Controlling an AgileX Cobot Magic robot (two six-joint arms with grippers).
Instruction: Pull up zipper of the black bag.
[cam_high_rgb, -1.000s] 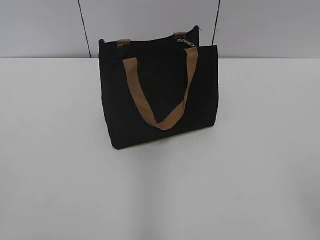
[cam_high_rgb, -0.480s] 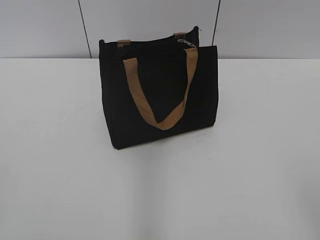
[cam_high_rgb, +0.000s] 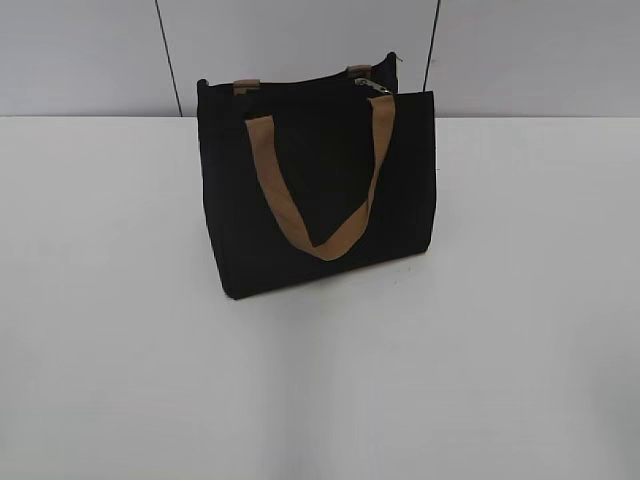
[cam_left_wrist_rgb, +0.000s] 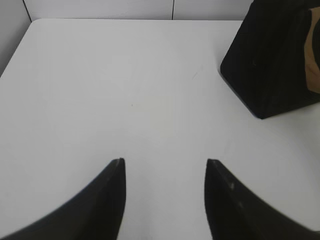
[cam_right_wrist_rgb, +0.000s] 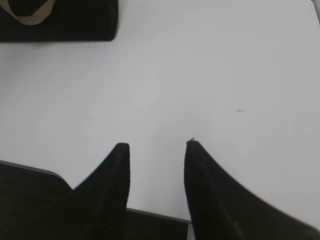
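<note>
The black bag (cam_high_rgb: 320, 190) stands upright on the white table, a tan strap handle (cam_high_rgb: 320, 190) hanging down its front. The zipper runs along its top edge, with the silver pull tab (cam_high_rgb: 374, 86) near the right end. Neither gripper shows in the exterior view. In the left wrist view my left gripper (cam_left_wrist_rgb: 165, 162) is open and empty over bare table, with a corner of the bag (cam_left_wrist_rgb: 275, 55) at the upper right. In the right wrist view my right gripper (cam_right_wrist_rgb: 156, 145) is open and empty, with the bag's base (cam_right_wrist_rgb: 65, 25) far off at the upper left.
The white table (cam_high_rgb: 500, 330) spreads around the bag. A grey panelled wall (cam_high_rgb: 90, 50) rises behind it. The table's near edge (cam_right_wrist_rgb: 150, 212) shows under the right gripper.
</note>
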